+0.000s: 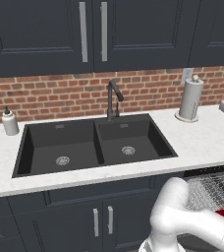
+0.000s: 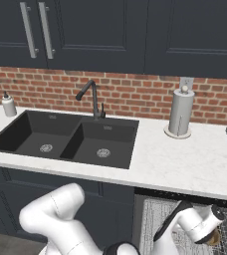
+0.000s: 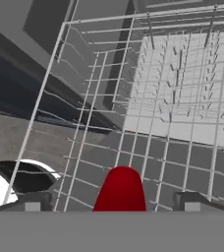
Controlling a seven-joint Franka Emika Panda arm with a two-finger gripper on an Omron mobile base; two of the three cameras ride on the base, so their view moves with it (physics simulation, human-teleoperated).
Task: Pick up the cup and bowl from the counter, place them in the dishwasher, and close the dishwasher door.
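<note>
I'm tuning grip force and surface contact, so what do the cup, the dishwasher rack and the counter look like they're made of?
The cup: plain bright red, matte, no glints; probably plastic or glazed ceramic.
The rack: thin silvery wires in a grid, likely metal.
The counter: white, faintly speckled, smooth; looks like polished stone.

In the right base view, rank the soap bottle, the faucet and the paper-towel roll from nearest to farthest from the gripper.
1. Paper-towel roll, standing at the right of the picture.
2. Faucet, in the middle, further left.
3. Soap bottle, at the far left edge.
</note>
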